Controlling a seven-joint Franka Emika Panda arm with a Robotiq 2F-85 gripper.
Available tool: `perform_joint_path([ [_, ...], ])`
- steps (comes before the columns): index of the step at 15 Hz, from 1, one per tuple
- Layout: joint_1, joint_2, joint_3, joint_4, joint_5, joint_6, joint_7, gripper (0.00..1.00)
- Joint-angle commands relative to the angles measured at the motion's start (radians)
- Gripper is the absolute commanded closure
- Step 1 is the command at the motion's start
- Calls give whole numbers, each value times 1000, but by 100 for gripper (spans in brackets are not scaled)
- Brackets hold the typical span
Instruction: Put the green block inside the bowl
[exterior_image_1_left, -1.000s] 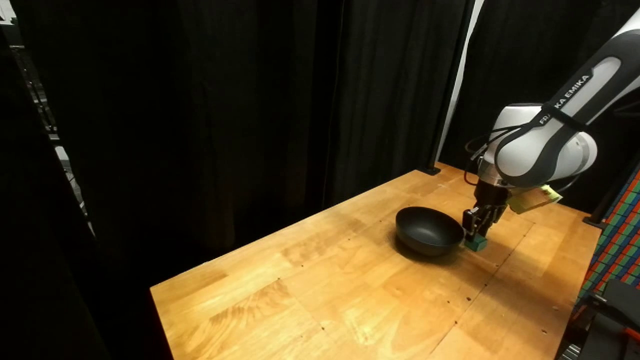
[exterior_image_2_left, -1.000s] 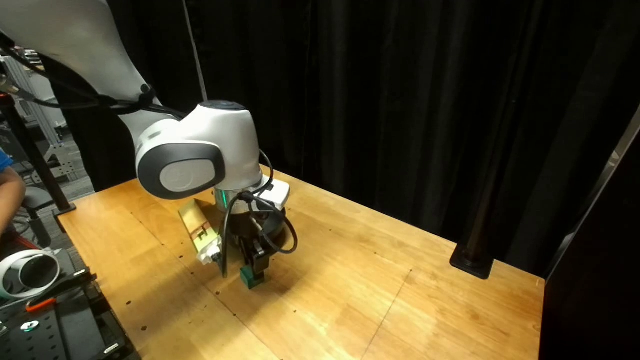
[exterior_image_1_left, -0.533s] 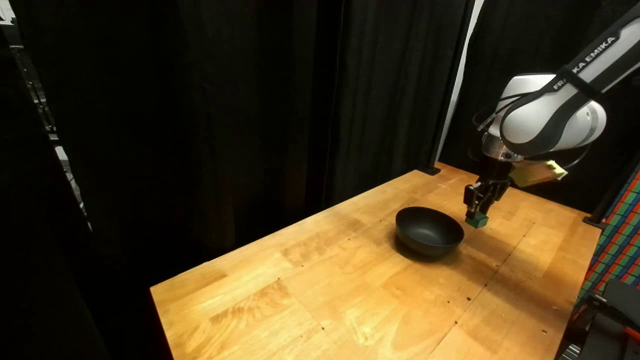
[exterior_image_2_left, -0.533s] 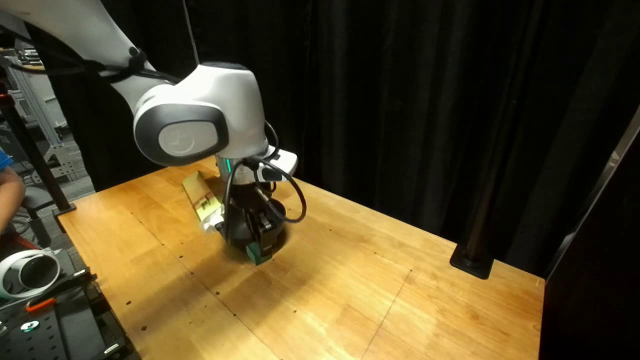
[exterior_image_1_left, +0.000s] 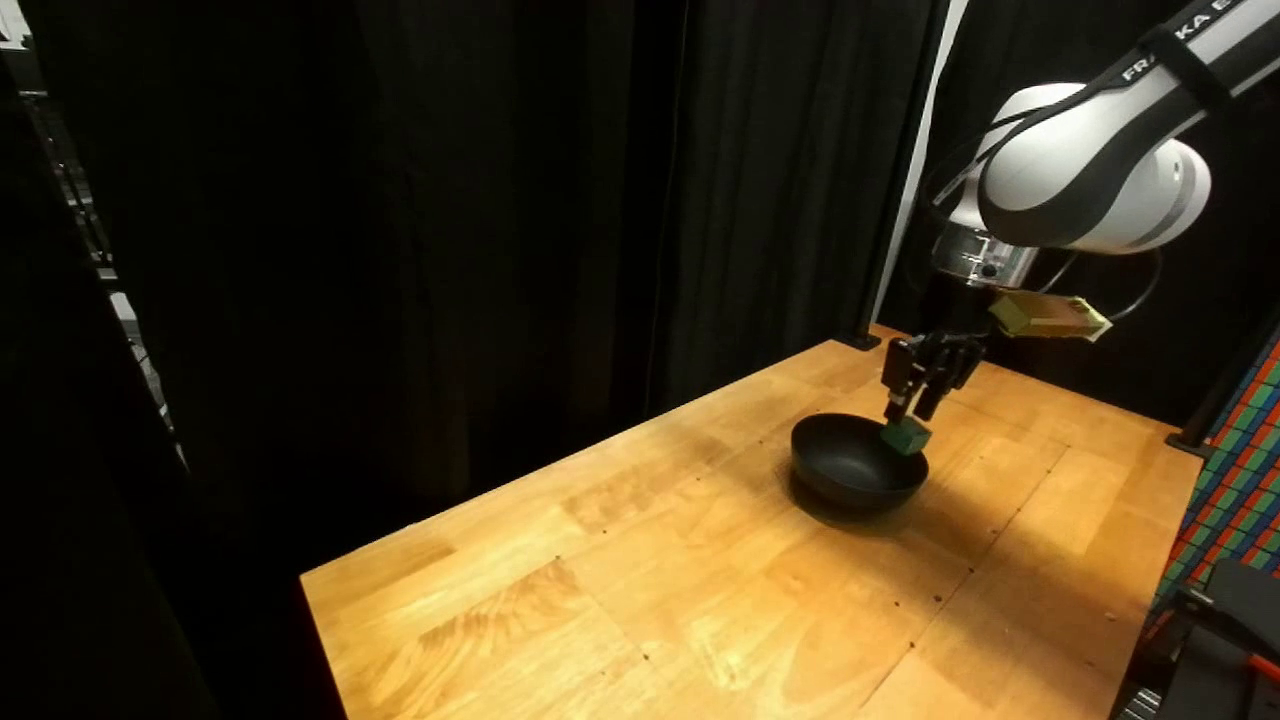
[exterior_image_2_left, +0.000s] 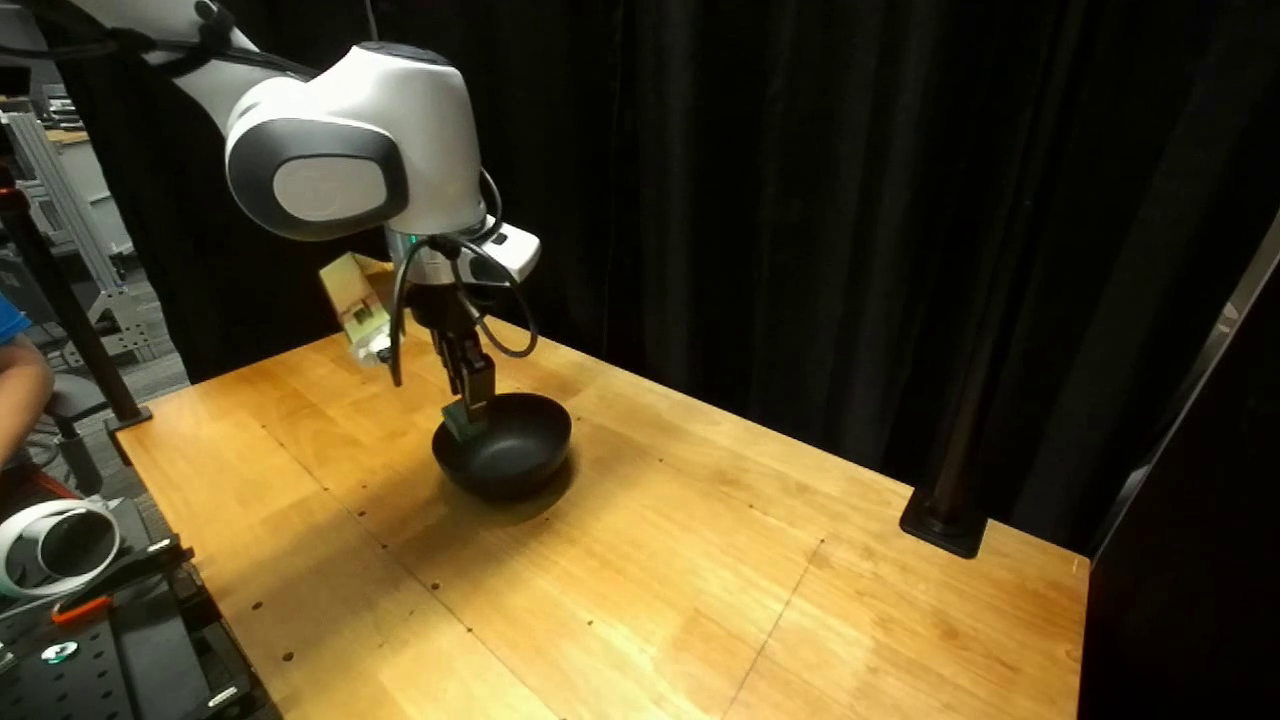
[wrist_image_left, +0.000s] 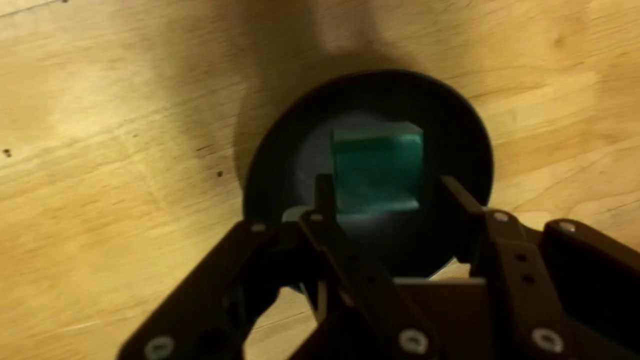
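The green block (exterior_image_1_left: 907, 437) is a small dark-green cube held up off the table; it also shows in an exterior view (exterior_image_2_left: 460, 421). My gripper (exterior_image_1_left: 908, 410) points down with its fingers on either side of the block, opening to let it go. The round black bowl (exterior_image_1_left: 850, 490) stands upright on the table; in an exterior view (exterior_image_2_left: 505, 460) the block overlaps its rim on one side. In the wrist view the block (wrist_image_left: 378, 172) lies over the inside of the bowl (wrist_image_left: 280, 145), between the fingertips (wrist_image_left: 384, 180). The right finger there is dark and hard to see.
The wooden table (exterior_image_1_left: 700, 600) carries the bowl. A yellow-wrapped piece (exterior_image_1_left: 1050, 316) sticks out from the wrist. A black post base (exterior_image_2_left: 943, 522) stands at a table edge. Black curtains surround the table. A person's arm (exterior_image_2_left: 20, 390) shows at one side.
My gripper has lifted the green block from the table beside the bowl, raised it and carried it sideways over the bowl. The bowl has not moved.
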Motion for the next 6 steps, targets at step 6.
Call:
perform_joint_path([
  [6,-25,-82,-61,0,58,-343,-21,0],
])
